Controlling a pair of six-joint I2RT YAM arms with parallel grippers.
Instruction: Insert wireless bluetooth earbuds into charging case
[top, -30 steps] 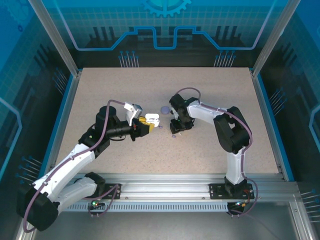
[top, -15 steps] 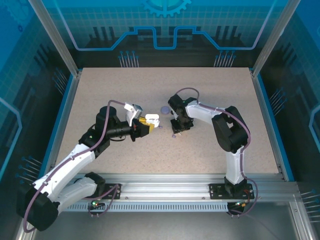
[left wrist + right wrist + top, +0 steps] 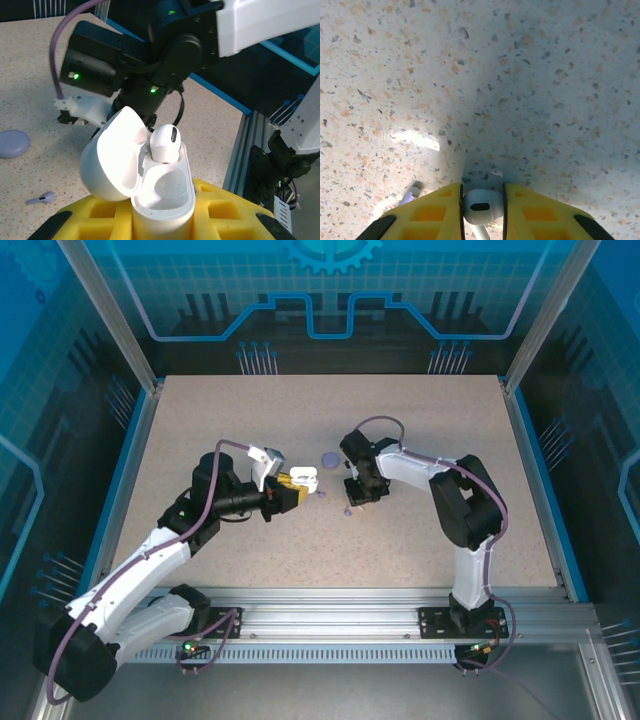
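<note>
Step in hand: pickup of the second earbud, first one already seated. The left pincer (image 3: pixel 161 221) is clenched on the small white glossy rounded plastic charging case (image 3: pixel 165 200), which is held upright between its yellow foam pads, clear of the speckled beige table (image 3: pixel 520 75). The case's hinged lid (image 3: pixel 112 155) is swung open to the left of the pincer's line. One whitish plastic seated earbud (image 3: pixel 164 142) is noted in the far socket; the near socket is seen empty. The right pincer (image 3: pixel 481 192) is pointed down at the table, across from the left pincer and near it, with the second earbud (image 3: pixel 481 209), a whitish rounded plastic piece with a dark slot, lodged between its yellow pads. Both pads are judged to be against the bud's sides, so a grasp is recorded, though how firm it is cannot be confirmed. Whether the bud is lifted off the table cannot be told. A flat round purple disc (image 3: pixel 12 144) and a tiny lavender piece (image 3: pixel 41 198) lie on the table near the right pincer; neither is touched. Next move, as judged: the bud is to be raised, carried over to the open case, turned stem-down and lowered into the empty near socket. Fine alignment will be called for, since the socket is snug and the seated bud stands just beside it.
</note>
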